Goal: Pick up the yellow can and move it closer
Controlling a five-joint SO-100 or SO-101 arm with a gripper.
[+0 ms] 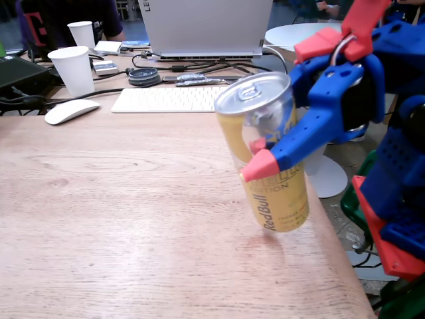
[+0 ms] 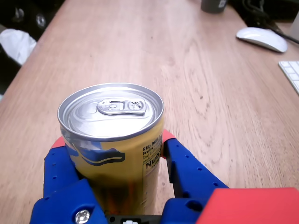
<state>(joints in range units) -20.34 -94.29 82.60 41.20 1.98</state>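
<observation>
Wooden table point(image 1: 119, 219) below, tool point(image 1: 255, 156) clamps tilted yellow can point(image 1: 275, 199), lifted clear.

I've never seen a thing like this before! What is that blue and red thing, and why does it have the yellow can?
That is a robot arm. Its blue gripper with red tips works like two fingers, and it squeezes the yellow can, holding it tilted above the wooden table. One picture comes from a camera standing beside the table. The other comes from a camera riding on the arm, so it looks down on the can's silver top. Farther back lie a mouse, a keyboard, two paper cups and a laptop.
</observation>
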